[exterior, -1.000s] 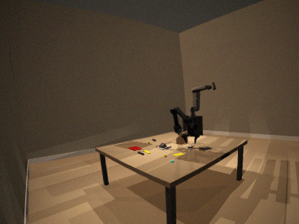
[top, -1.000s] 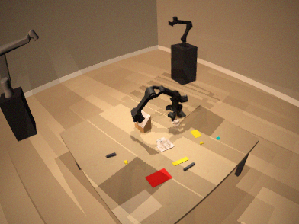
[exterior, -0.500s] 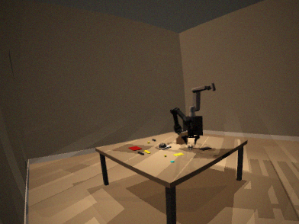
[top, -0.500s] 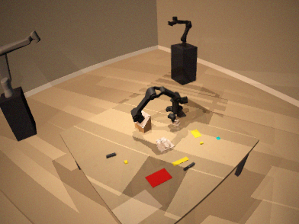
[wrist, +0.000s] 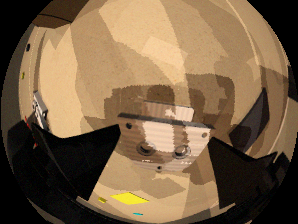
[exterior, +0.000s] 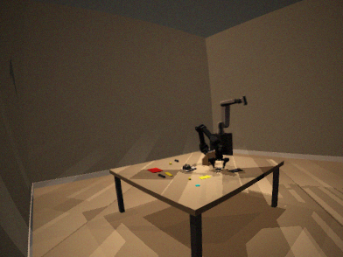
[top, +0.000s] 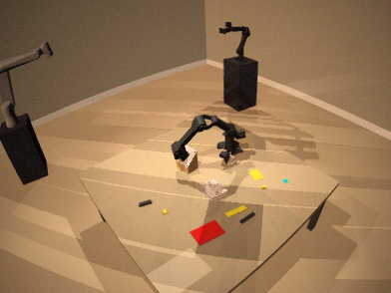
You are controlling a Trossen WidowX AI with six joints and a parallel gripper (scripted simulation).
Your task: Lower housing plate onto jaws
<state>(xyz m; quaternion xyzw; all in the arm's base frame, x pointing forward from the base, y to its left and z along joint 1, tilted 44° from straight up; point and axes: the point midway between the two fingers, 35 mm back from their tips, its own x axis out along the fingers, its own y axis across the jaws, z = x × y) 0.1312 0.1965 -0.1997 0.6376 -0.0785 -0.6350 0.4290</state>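
The pale housing plate [top: 231, 160] [wrist: 165, 131], with two large round holes, lies on the table, apart from the jaw assembly. My gripper [exterior: 220, 165] [wrist: 168, 136] is open and low over the plate, with one finger at each side of it in the wrist view. Nothing is gripped. The pale jaw assembly [top: 214, 189] [exterior: 189, 168] sits nearer the middle of the table and shows at the left edge of the wrist view [wrist: 40, 111]. Its jaws, pins and stubs are too small to tell apart.
A dark flat piece [exterior: 236, 170] [wrist: 252, 122] lies beside the plate. A brown block [top: 188, 164] stands by the arm's base. A red sheet [top: 207, 232], a yellow square [top: 256, 174], a yellow bar [top: 235, 210] and dark bars [top: 247, 217] [top: 145, 203] lie on the table.
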